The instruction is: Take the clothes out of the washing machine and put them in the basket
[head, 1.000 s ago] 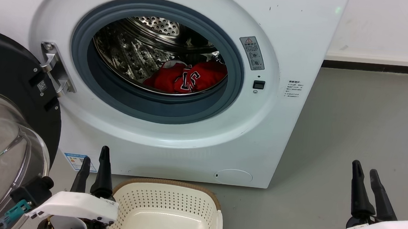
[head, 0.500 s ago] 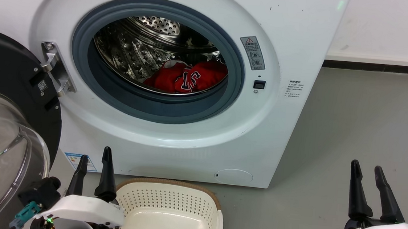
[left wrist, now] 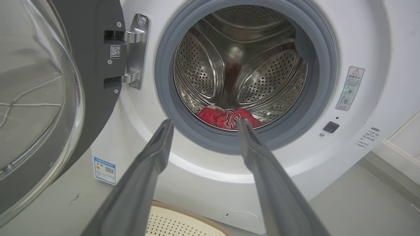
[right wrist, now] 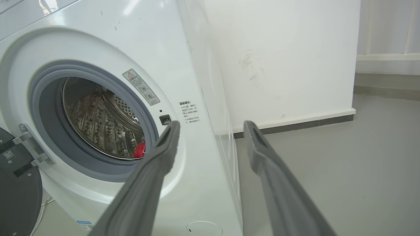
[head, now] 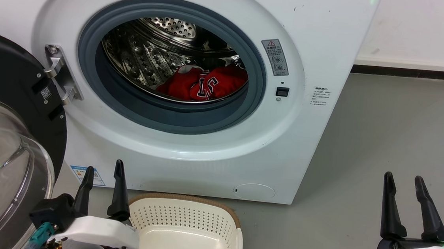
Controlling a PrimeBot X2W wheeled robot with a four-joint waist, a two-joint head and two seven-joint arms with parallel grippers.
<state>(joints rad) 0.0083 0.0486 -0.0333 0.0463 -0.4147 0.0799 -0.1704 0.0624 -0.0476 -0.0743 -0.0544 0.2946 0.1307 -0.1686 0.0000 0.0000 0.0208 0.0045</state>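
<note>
The white washing machine stands with its door swung open to the left. Red clothes with black-and-white numerals lie bunched at the bottom of the steel drum, also seen as clothes and clothes. The cream basket sits on the floor right below the machine's front. My left gripper is open, low beside the basket's left rim, empty. My right gripper is open over bare floor to the right of the machine, also empty.
The black-rimmed glass door hangs open at the left, close to my left arm. Grey floor stretches to the right up to a white wall with a dark skirting.
Both grippers have stayed open. The left one has slid slightly right and down in the view; the right one has risen a little. The clothes and the basket lie as before.
</note>
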